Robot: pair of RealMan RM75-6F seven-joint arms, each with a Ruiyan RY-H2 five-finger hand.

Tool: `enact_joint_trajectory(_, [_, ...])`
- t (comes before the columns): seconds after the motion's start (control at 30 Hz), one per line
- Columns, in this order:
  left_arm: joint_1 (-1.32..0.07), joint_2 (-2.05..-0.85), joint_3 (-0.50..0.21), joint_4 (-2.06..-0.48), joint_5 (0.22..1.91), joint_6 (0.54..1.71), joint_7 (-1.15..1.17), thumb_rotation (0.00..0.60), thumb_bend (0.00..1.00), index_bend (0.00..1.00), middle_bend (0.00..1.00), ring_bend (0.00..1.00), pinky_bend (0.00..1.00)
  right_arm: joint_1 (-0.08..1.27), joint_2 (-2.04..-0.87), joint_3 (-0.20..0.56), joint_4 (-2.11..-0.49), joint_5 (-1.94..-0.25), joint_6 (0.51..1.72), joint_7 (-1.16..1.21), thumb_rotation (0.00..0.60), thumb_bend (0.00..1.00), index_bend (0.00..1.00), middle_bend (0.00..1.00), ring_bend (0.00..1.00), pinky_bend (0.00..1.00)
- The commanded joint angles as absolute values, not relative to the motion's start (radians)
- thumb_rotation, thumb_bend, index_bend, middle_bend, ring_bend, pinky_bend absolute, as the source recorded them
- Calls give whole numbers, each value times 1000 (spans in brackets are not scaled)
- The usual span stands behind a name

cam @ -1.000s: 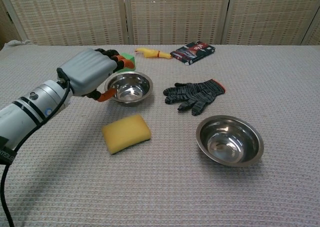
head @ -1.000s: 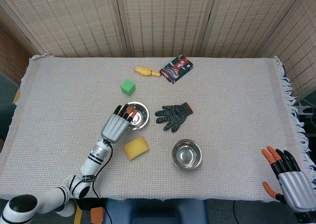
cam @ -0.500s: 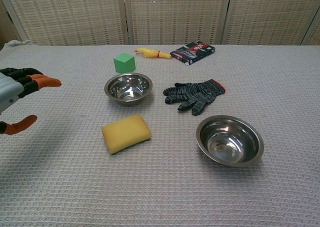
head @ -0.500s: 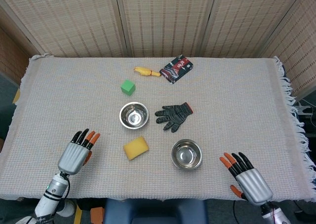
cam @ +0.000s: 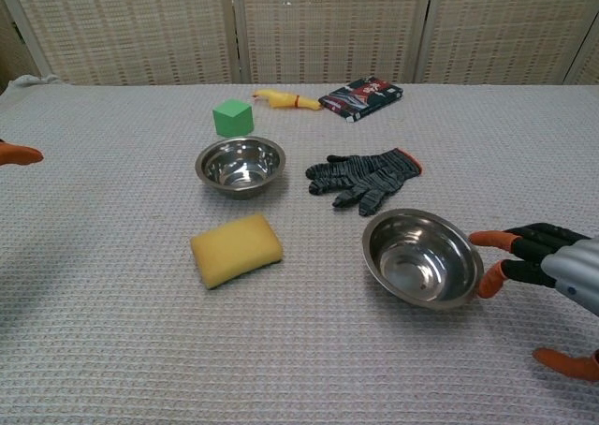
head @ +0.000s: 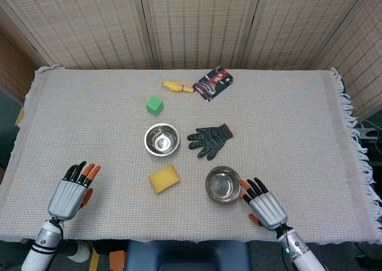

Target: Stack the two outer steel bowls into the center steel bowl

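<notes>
Three steel bowls show on the cloth. One bowl (head: 162, 139) (cam: 241, 164) stands flat near the table's middle with another nested in it. The third bowl (head: 222, 184) (cam: 421, 258) is nearer the front, empty, and looks tipped slightly. My right hand (head: 265, 206) (cam: 552, 275) is just right of it, fingers spread, with its fingertips (cam: 489, 281) against the bowl's right rim and the thumb held apart and lower. My left hand (head: 71, 192) hovers at the front left with fingers apart, holding nothing; the chest view catches only one fingertip (cam: 19, 153).
A yellow sponge (head: 164, 179) (cam: 236, 248) lies between the bowls. A black glove (head: 209, 138) (cam: 365, 177) lies right of the middle bowl. Further back are a green cube (head: 154, 105) (cam: 232, 118), a yellow toy (head: 176, 87) and a dark packet (head: 213, 83).
My left hand pulled back from the middle bowl to the front left. My right hand came in from the far right to the near bowl's rim, and that bowl shifted slightly left and tipped.
</notes>
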State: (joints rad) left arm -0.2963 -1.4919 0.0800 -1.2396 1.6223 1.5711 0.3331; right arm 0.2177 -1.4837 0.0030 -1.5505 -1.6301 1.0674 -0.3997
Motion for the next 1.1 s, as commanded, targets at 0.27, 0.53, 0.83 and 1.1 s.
enact_joint_trajectory(0.27, [-275,-1473,58,-1223,1639,1588,306,600,416,120,156,105,221,227,-1449,-16,-1552,-1686,1180,-326,600,199,307,0,0,0])
enact_joint_trajectory(0.53, [-280,-1477,36,-1205,1626,1549,293,600,416,115,156,106,222,291,-1494,24,-1546,-1649,1132,-312,600,199,306,0,0,0])
enact_joint_trajectory(0.83, [-270,-1466,14,-1178,1617,1547,261,600,416,115,156,105,222,393,-1638,73,-1449,-1557,1015,-358,600,215,491,22,0,0])
enact_joint_trajectory(1.1, [-265,-1457,-2,-1167,1614,1551,226,600,416,110,156,106,223,399,-1668,72,-1400,-1609,1126,-319,600,484,736,138,0,0])
